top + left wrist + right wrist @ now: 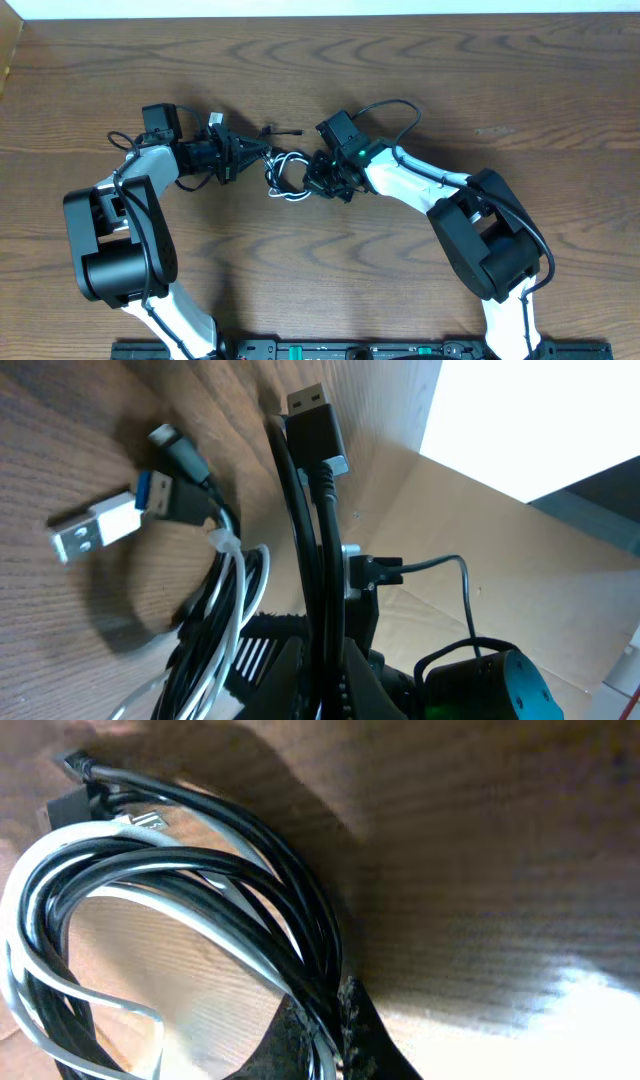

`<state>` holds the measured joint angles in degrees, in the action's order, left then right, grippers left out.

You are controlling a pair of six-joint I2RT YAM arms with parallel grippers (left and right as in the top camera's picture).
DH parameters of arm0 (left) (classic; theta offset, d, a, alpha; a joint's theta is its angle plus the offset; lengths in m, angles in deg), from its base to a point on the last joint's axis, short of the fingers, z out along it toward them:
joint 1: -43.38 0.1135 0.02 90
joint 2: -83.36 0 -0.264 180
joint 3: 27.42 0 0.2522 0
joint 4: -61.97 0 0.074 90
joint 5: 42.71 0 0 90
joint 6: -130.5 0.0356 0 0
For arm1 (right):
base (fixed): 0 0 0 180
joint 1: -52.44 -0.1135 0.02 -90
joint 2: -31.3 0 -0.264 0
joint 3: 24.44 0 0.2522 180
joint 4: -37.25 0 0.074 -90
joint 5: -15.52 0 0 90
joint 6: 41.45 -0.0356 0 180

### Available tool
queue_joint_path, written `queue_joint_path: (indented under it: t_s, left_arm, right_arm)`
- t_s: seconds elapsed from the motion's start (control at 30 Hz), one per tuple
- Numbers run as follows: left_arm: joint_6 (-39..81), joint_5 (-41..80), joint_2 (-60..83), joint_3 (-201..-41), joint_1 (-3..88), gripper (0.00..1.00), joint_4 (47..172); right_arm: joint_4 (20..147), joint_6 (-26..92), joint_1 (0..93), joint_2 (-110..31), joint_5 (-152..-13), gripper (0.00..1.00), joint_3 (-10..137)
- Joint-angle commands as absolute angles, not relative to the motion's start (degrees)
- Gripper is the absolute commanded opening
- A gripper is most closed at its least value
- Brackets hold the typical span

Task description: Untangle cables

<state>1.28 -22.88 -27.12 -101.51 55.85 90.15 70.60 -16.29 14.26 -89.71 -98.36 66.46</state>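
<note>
The cables (285, 175) lie in a small tangle of black and white loops at mid-table, between my two grippers. My left gripper (238, 158) sits just left of the tangle. In the left wrist view the left gripper (325, 650) is shut on a black cable (312, 530) that runs up to a black USB plug (315, 410). A white USB plug (90, 530) and the black and white loops (225, 600) lie beside it. My right gripper (325, 180) is at the tangle's right side. The right wrist view has the right gripper (325, 1005) shut on the cable bundle (200, 870).
The wooden table (480, 90) stretches all round the tangle. Both white arms reach in from the near edge, the left arm's elbow (115, 240) and the right arm's elbow (490, 240) low in the overhead view. A cardboard wall (470, 510) stands beyond the table.
</note>
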Motion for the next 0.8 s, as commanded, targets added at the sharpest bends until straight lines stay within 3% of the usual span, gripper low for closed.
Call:
queue_joint_path:
  t_s: [0.0, 0.27, 0.77]
  left_arm:
    - [3.7, -24.1, -27.0, -101.4, 55.8, 0.07, 88.6]
    - [26.8, -34.9, -26.1, -101.4, 55.8, 0.07, 85.9]
    - [33.2, -34.6, -25.5, -101.4, 46.7, 0.07, 82.8]
  right_arm:
    - [71.1, -10.6, 13.8, -90.5, -96.9, 0.01, 66.2]
    - [70.3, -9.0, 16.6, -90.5, -107.3, 0.01, 67.6]
    - [66.3, -9.3, 21.2, -90.5, -121.7, 0.01, 69.2]
